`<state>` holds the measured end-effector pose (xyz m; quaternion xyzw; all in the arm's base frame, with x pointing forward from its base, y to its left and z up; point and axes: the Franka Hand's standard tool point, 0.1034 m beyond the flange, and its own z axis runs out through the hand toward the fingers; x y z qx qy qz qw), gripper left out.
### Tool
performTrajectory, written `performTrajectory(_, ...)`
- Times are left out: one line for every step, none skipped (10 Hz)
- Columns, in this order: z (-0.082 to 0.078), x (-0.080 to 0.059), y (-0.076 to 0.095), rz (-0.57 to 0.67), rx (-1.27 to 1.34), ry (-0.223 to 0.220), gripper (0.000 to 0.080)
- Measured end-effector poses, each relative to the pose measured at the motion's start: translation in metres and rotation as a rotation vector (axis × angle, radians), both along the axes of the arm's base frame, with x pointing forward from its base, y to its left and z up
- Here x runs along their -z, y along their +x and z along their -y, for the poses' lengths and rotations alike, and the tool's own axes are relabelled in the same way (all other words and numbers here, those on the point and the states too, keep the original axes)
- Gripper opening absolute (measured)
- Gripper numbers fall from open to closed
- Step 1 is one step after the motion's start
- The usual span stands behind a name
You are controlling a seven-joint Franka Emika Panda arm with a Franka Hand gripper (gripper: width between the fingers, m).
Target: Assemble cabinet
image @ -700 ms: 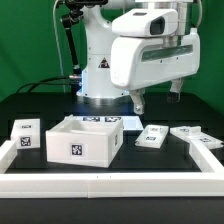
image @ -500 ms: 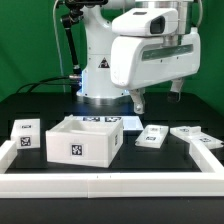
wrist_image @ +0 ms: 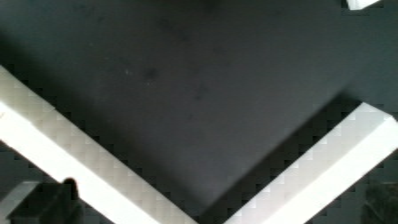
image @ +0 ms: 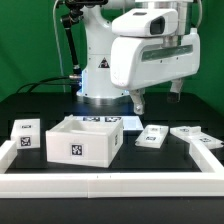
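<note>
Exterior view — cabinet (image: pixel 85 141) below pincer (image: pixel 140 103), apart; view's left

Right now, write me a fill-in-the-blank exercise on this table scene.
The cabinet lies with its open side facing ____.
The small tagged cube sits to the exterior view's ____ of the cabinet.
The gripper holds ____.
Missing words: up; left; nothing.

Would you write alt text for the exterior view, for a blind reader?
The open, empty gripper of a white robot arm hangs above a black table, to the right of the cabinet, an open white box tagged in front. A small tagged cube sits at the exterior view's left, flat tagged pieces at its right.
</note>
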<state>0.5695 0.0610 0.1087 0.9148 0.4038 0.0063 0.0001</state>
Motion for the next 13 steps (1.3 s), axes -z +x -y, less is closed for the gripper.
performTrajectory(0.007,0.006,-0.015,0.003,-0.037,0.000,0.0798)
performTrajectory(0.013,0.011,-0.029,-0.008,-0.039,-0.001,0.0798)
performTrajectory(0.021,0.018,-0.039,0.003,-0.058,0.000,0.0798)
performTrajectory(0.031,0.026,-0.053,-0.001,-0.062,-0.001,0.0798)
performTrajectory(0.039,0.031,-0.060,-0.015,-0.056,-0.002,0.0798)
performTrajectory(0.037,0.029,-0.057,-0.010,-0.055,-0.001,0.0798)
performTrajectory(0.037,0.029,-0.057,-0.010,-0.057,-0.001,0.0798)
performTrajectory(0.037,0.029,-0.057,-0.011,-0.056,-0.001,0.0798)
performTrajectory(0.037,0.029,-0.057,-0.011,-0.059,-0.001,0.0798)
performTrajectory(0.042,0.030,-0.061,-0.015,-0.140,-0.002,0.0798)
performTrajectory(0.046,0.029,-0.069,-0.023,-0.191,-0.004,0.0798)
performTrajectory(0.051,0.029,-0.076,-0.030,-0.271,-0.004,0.0798)
performTrajectory(0.055,0.030,-0.082,-0.038,-0.294,-0.004,0.0798)
